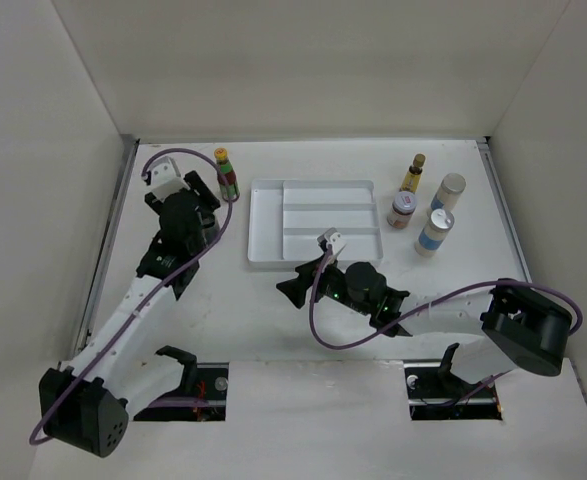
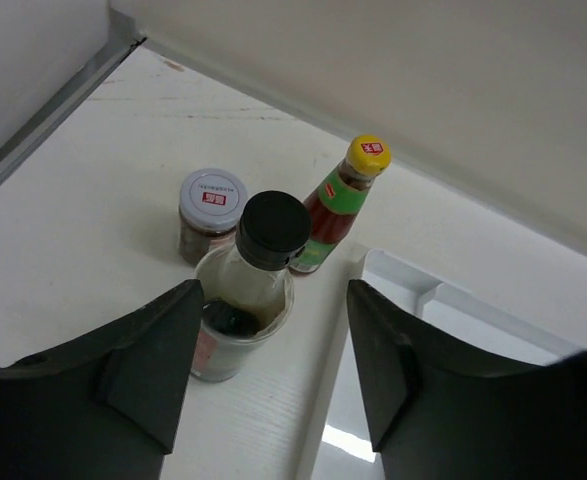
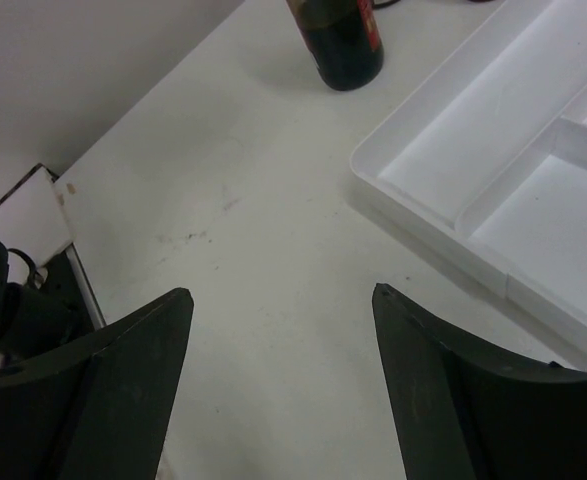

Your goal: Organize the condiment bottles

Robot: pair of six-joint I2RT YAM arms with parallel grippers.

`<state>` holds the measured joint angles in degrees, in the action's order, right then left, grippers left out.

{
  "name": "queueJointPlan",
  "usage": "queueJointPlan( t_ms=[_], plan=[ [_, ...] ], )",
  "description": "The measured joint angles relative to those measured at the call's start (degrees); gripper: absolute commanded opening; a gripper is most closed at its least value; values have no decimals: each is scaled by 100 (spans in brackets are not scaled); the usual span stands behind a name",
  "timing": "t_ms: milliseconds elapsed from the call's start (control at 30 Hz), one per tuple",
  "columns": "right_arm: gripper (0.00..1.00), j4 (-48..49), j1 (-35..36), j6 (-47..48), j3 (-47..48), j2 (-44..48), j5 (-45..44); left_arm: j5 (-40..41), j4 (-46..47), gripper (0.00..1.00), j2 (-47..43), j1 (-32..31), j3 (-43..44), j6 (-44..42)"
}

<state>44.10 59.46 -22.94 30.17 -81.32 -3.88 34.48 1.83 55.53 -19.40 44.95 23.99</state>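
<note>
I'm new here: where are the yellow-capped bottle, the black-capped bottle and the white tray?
yellow-capped bottle (image 2: 335, 203), left wrist view, on its green label.
black-capped bottle (image 2: 275, 230), left wrist view, on its black cap.
white tray (image 1: 267, 226), top view, on its left compartment's bare floor.

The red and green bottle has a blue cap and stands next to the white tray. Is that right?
Not quite. The red and green bottle has a yellow cap, not a blue one, as the left wrist view shows. It does stand next to the white tray.
</note>
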Motion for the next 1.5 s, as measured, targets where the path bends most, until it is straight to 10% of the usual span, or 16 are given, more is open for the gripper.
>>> queueJointPlan(
  t_ms=[467, 867, 1500],
  plan=[
    [81, 0, -26, -50, 2, -7, 13, 275, 428, 56, 1545, 177, 356, -522],
    [79, 0, -74, -87, 2, -22, 96, 623, 1075, 15, 2020, 122, 616, -1097],
    [75, 68, -520, -435, -98, 52, 92, 717, 1154, 13, 1405, -1340, 1659, -1788]
  ],
)
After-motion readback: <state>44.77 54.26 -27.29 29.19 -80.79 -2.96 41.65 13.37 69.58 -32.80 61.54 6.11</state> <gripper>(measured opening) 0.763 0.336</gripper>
